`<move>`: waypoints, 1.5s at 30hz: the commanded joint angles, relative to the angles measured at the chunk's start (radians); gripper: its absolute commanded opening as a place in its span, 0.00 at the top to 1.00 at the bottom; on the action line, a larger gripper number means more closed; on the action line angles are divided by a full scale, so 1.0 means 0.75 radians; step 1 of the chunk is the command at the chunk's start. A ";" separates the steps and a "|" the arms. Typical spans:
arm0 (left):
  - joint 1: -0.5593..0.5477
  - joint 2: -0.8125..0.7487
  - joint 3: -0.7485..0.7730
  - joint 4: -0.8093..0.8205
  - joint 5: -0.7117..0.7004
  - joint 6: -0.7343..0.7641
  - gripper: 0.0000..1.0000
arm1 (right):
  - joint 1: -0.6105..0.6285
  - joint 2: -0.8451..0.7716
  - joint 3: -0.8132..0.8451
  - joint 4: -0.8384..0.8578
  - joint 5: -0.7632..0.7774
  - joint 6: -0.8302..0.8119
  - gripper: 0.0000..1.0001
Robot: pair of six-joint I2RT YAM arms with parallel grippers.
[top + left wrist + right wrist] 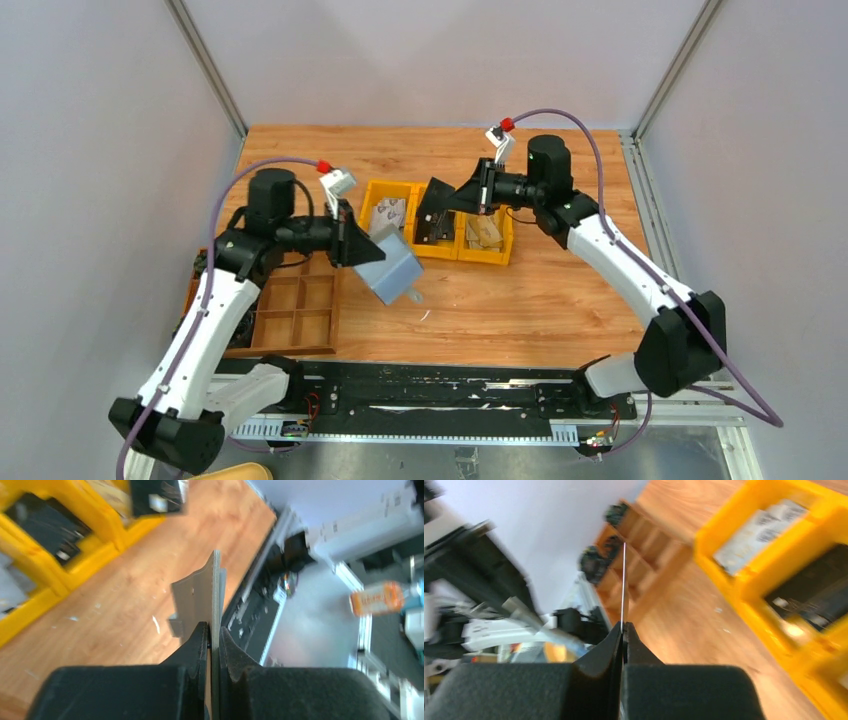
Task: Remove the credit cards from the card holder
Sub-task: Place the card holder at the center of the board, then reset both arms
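Overhead view, clock positions taken from the table centre. Wooden table (560, 290) carries everything. Left arm (200, 320) reaches in from 7 o'clock and right arm (620, 260) from 4 o'clock. Brown wooden compartment tray (298, 312) sits at 9 o'clock, by the table's left edge. Row of three yellow bins (440, 252) sits at about 12 o'clock: grey cards (390, 212) in the left bin, a black item (437, 228) in the middle one, tan cards (484, 232) in the right one. Left gripper (365, 245) is clenched on the card holder (392, 268), which hangs clear of the table between tray and bins, tilted, its closing tab (413, 296) toward 6 o'clock. The left wrist view shows the jaws pinching one edge of the holder (197, 597). Right gripper (622, 630) is closed on one credit card (624, 585), seen edge-on as a thin line rising from the fingertips. From above this gripper (432, 205) is over the middle bin, well apart from the holder. I cannot tell the card's face colour.
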 commanded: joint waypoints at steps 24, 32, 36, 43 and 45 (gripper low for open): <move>-0.394 0.719 -0.028 -0.252 -0.453 1.060 0.99 | -0.041 0.968 0.703 -0.802 0.356 -0.602 0.85; -0.490 0.752 -0.072 -0.081 -0.697 1.062 0.58 | -0.040 0.830 0.710 -0.825 0.377 -0.622 0.40; -0.489 0.711 -0.044 -0.100 -0.693 1.018 0.03 | -0.040 0.666 0.612 -0.809 0.451 -0.641 0.28; -0.341 0.457 0.036 -0.170 -0.680 0.927 0.00 | -0.064 0.199 0.182 -0.599 0.741 -0.588 0.24; -0.209 0.380 0.013 -0.112 -0.677 0.892 0.00 | -0.111 0.061 0.028 -0.551 0.872 -0.564 0.23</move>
